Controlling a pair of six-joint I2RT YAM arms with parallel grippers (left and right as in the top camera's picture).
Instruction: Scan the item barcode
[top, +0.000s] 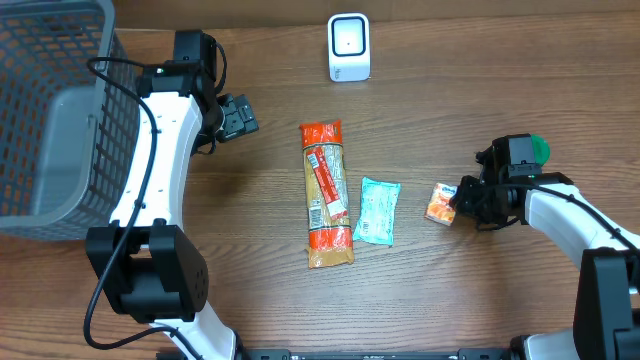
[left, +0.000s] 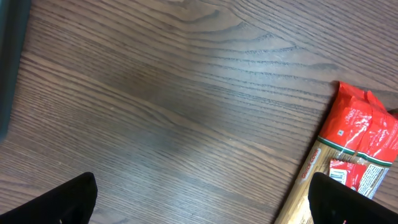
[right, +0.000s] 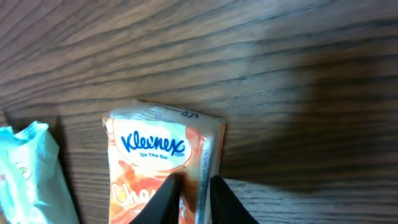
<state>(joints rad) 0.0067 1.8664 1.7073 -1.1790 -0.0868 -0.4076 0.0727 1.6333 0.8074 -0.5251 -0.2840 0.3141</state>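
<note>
The orange Kleenex pack (top: 440, 203) is laid flat on the wooden table (top: 250, 260), right of centre, approx. level w/ the lower half of the spaghetti pack (top: 325, 195). Its right edge is pinched by the right gripper (top: 462, 200), fingers nearly together on the wrapper seam, as seen in the wrist view. A teal tissue pack (top: 378, 212) is set between the spaghetti pack & the Kleenex pack, apart from the latter only. The left gripper (top: 240, 115) is held released, jaws wide, over bare table near the grey basket (top: 50, 120). A white scanner (top: 349, 47) is stood at the far edge.
</note>
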